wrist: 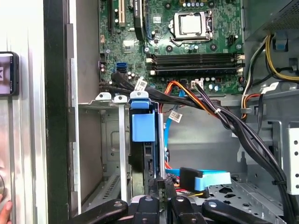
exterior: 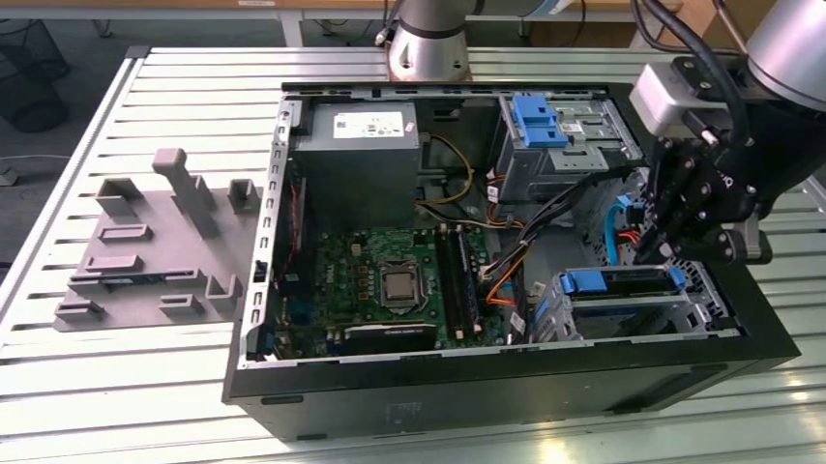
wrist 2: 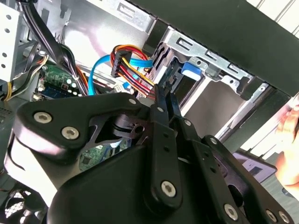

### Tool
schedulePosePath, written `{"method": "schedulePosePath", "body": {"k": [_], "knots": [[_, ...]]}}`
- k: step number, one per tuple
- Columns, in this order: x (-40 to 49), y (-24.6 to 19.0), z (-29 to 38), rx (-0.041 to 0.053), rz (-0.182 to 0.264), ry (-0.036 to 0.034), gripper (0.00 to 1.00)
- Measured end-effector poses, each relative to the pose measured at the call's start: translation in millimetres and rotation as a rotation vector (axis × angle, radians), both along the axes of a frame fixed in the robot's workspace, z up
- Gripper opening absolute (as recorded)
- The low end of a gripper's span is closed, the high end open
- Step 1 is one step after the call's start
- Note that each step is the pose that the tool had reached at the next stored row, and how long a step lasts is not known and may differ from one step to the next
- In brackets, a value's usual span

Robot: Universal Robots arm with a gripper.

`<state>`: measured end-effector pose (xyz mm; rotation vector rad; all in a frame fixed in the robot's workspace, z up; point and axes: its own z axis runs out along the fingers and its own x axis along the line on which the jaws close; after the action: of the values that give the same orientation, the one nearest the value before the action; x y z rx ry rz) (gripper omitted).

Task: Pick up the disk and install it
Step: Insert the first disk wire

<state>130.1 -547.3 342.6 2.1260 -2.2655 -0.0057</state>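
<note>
The disk (exterior: 617, 282) sits inside the metal drive cage (exterior: 671, 314) at the near corner of the open computer case, on the exterior view's right. Its blue rails show along the top. In the first wrist view the disk (wrist: 142, 126) stands edge-on in the bay, with its blue rail tab facing outward. My gripper (exterior: 645, 256) hangs just above that cage. In the second wrist view the gripper (wrist 2: 164, 88) is shut, with its thin fingers (wrist 2: 159, 109) together. Their tips are at the disk's dark end beside the blue tab (wrist 2: 190, 69). I cannot tell whether they touch it.
The case holds a grey power supply (exterior: 355, 145), a green motherboard (exterior: 387, 280), a second cage with a blue latch (exterior: 540, 121) and cable bundles (wrist: 224, 116) near the bay. A grey fixture (exterior: 155, 242) lies on the slatted table. A person's hand (wrist 2: 289, 140) is beside the case.
</note>
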Motion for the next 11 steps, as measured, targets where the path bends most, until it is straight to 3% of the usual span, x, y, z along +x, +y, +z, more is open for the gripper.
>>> {"method": "schedulePosePath", "body": {"k": [7, 11], "knots": [[0.1, -1.2, -1.1, -0.0001, -0.018, 0.0002, 0.16], [0.5, -1.3, -2.1, -0.0001, 0.016, 0.0029, 0.16]]}}
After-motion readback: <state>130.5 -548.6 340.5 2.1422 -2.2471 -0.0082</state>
